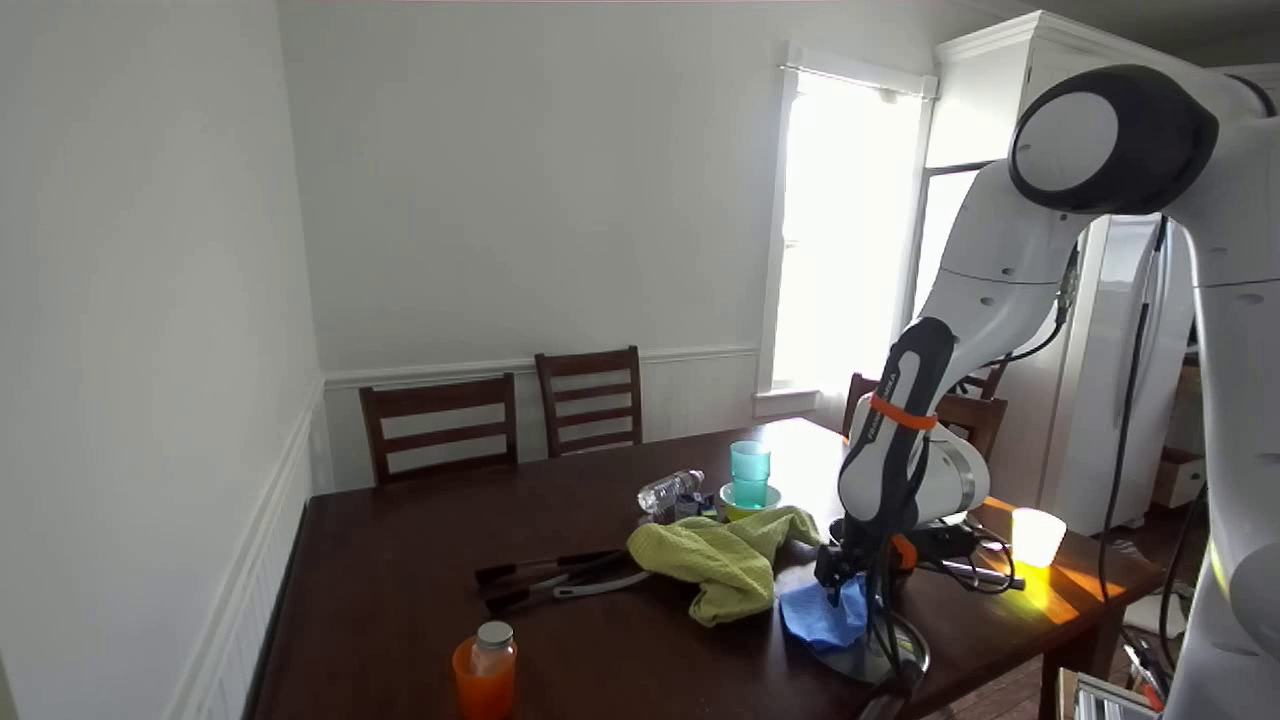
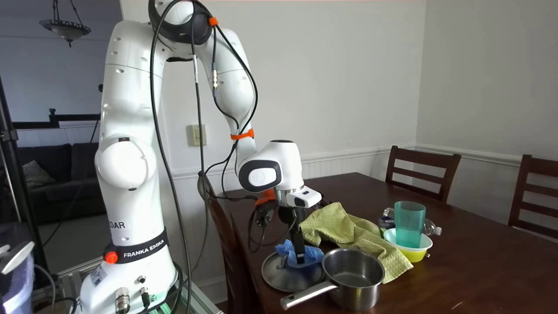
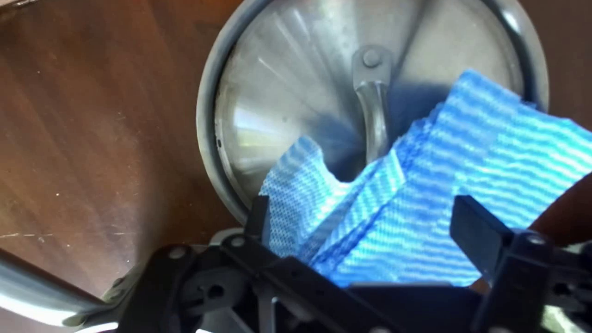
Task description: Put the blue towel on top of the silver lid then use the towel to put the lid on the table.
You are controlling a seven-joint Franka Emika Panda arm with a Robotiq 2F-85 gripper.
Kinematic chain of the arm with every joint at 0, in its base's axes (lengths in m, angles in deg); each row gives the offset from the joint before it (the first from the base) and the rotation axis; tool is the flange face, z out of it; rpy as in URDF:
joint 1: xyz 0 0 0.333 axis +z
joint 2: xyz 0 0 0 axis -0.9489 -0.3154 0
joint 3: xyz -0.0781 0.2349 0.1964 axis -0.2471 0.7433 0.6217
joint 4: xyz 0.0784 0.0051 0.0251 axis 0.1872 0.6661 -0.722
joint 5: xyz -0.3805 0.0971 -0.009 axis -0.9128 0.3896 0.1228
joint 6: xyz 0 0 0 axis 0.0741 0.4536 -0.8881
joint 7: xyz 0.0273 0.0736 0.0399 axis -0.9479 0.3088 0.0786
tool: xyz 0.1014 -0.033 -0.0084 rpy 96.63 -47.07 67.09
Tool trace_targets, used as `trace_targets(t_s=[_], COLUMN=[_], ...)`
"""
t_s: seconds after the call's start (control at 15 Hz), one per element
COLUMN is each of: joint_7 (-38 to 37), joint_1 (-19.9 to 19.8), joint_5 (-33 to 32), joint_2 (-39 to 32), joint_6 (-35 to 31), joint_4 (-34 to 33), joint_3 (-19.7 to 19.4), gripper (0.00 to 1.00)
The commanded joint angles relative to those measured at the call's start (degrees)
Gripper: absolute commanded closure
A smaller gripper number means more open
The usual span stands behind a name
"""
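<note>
Table (image 3: 92, 115), lid (image 3: 296, 88) partly under towel (image 3: 416, 208)

Towel (image 3: 416, 212) partly over lid (image 3: 314, 92), saucepan (image 2: 355, 294) beside lid; cup (image 2: 409, 224) in bowl (image 2: 412, 254), bottle (image 1: 668, 493) near bowl

The dining area of a home, with a sitting room farther off.

A dark wooden table (image 1: 400, 560) stands by slat-backed chairs (image 1: 440, 399); on it are a metal pot (image 2: 357, 298) and a bowl (image 2: 409, 254) with a teal drinking cup (image 2: 409, 218) in it. Pale walls (image 1: 530, 220) with a moulded rail (image 1: 430, 375) over panelling (image 1: 700, 395), a sunlit, white-framed window (image 1: 850, 240) and a light switch (image 2: 199, 135) are domestic fittings. In an exterior view a dark sofa (image 2: 61, 192), a patterned cushion (image 2: 37, 174) and a hanging lamp (image 2: 65, 30) show farther back, in dimmer light. Near a tall white cabinet (image 1: 980, 95) stands what may be a fridge (image 1: 1090, 420), partly hidden and hard to make out.
</note>
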Motion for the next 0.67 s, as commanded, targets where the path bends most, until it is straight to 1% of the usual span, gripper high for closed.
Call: trace_targets(t_s=[0.0,0.2,0.33,0.4,0.47,0.6], joint_7=[-0.64,-1.41,-1.5,-0.96,-1.23,-0.39], joint_1=[2.12,2.78,2.22,-0.58,-1.27,-2.56], joint_5=[-2.79,-6.88,-9.05,-9.46,-9.82,-8.48], joint_2=[5.63,10.43,14.01,15.63,17.23,19.97], joint_6=[6.36,12.73,17.18,19.47,21.72,26.34], joint_4=[-0.45,-1.81,-2.78,-3.33,-3.89,-4.97], joint_3=[-4.09,-6.74,-7.03,-4.43,-3.72,-1.93], gripper=[0.0,0.0,0.0,0.0,0.0,0.0])
